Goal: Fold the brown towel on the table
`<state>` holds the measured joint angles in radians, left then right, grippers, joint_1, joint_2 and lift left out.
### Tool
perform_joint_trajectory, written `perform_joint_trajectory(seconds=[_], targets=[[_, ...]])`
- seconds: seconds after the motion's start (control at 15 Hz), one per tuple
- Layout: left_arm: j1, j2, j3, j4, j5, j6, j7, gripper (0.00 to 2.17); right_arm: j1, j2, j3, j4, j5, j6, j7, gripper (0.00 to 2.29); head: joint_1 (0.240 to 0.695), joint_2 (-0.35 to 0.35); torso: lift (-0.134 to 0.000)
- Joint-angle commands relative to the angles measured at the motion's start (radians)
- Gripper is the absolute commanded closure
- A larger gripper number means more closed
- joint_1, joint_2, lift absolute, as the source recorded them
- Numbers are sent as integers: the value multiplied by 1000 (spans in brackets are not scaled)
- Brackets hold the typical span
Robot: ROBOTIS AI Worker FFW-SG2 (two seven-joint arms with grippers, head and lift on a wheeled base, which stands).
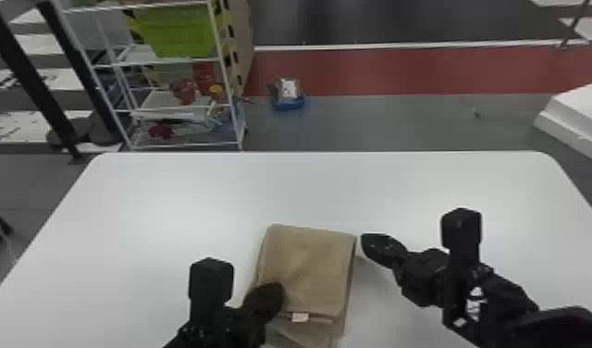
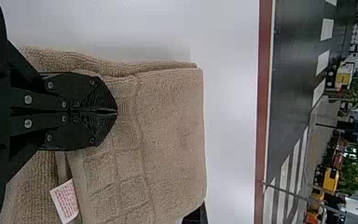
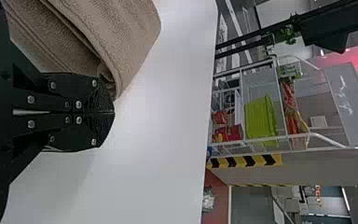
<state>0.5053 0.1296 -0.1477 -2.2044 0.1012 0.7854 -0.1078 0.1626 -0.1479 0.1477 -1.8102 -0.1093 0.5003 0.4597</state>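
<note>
We list one brown towel (image 1: 309, 268), folded — lower centre of the head view, on a white table (image 1: 147, 199). Left gripper (image 1: 273, 295) over its lower-left part, right gripper (image 1: 370, 244) beside its right edge — both narrowed, fingertips together.

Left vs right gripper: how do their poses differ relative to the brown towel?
- Position: left gripper is over the brown towel, toward its near left part; right gripper is just off its right edge, by the far right corner.
- Reach: left gripper is nearer the robot, right gripper farther out.
- Heading: left gripper points forward and right, right gripper forward and left.
Shared: both black, fingers shut.
</note>
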Motion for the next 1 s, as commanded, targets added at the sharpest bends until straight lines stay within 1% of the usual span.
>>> perform_joint_trajectory(seconds=[0.0, 0.13, 0.27, 0.4, 0.47, 0.6, 0.67, 0.73, 0.87, 0.93], targets=[[-2, -1, -3, 0, -2, 5, 2, 1976, 14, -4, -34, -14, -15, 21, 5, 1835, 695, 61, -124], [-2, 1, 0, -1, -2, 15, 2, 1976, 57, -10, -88, -97, -29, 33, 28, 1835, 695, 45, -124], [-2, 1, 7, -17, 0, 21, 5, 1976, 83, -13, -208, -182, -59, 73, 89, 1835, 695, 29, -124], [9, -1, 20, -57, 8, 21, 7, 1976, 87, -16, -373, -212, -101, 88, 143, 1831, 695, -17, -124], [16, -1, 33, -81, 15, 18, 7, 1976, 87, -25, -428, -212, -90, 54, 155, 1831, 695, -47, -124], [24, -1, 40, -127, 23, 21, 0, 1976, 126, -56, -524, -202, -36, -78, 168, 1831, 695, -122, -124], [29, -1, 42, -144, 25, 21, -1, 1976, 149, -68, -553, -193, -16, -142, 178, 1831, 695, -193, -124], [30, -1, 43, -159, 20, 21, 2, 1976, 173, -81, -585, -175, -3, -194, 197, 1831, 695, -227, -124], [30, -2, 48, -161, 25, 5, 8, 1976, 209, -82, -671, -120, -7, -271, 278, 1831, 695, -274, -124], [30, -4, 53, -163, 37, -16, 10, 1976, 219, -82, -705, -75, -16, -348, 293, 1831, 695, -292, -124]])
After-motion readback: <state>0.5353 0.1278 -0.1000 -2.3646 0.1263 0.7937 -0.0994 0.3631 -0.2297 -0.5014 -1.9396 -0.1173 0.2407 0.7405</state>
